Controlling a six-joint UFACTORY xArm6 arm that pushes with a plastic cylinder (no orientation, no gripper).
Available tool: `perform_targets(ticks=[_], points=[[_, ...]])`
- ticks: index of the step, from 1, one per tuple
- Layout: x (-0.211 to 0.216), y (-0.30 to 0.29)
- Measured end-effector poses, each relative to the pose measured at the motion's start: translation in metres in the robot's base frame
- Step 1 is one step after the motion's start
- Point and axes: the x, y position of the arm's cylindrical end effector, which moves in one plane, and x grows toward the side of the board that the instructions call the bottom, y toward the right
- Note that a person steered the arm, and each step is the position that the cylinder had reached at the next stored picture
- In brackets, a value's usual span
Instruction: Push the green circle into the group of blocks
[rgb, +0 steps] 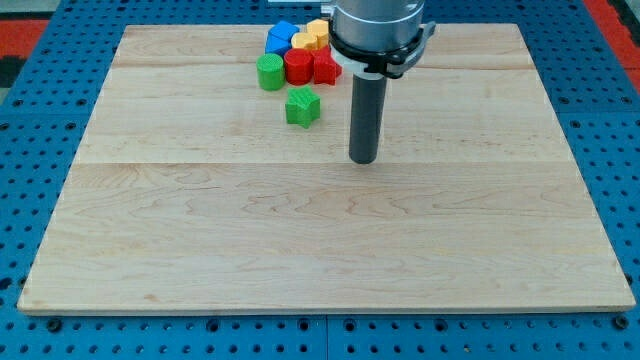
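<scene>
A green circle (270, 72) stands at the left end of a group of blocks near the view's top, touching a red block (298, 66). A second red block (325, 68) is to the right of the first. Two blue blocks (281, 38) and two yellow blocks (305, 42) (318, 32) sit behind them. Another green block (302, 105), angular in shape, stands alone just below the group. My tip (363, 159) rests on the board to the right of and below this lone green block, apart from all blocks.
The wooden board (200, 250) lies on a blue perforated table (30, 120). The arm's dark body (380, 30) hangs over the group's right end and hides part of it.
</scene>
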Motion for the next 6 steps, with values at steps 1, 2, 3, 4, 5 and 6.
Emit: perform_targets(ticks=[1, 2, 3, 4, 5, 6], points=[[-0.008, 0.0], [-0.01, 0.0], [-0.013, -0.016], [-0.017, -0.033], [-0.042, -0.033], [-0.063, -0.034]])
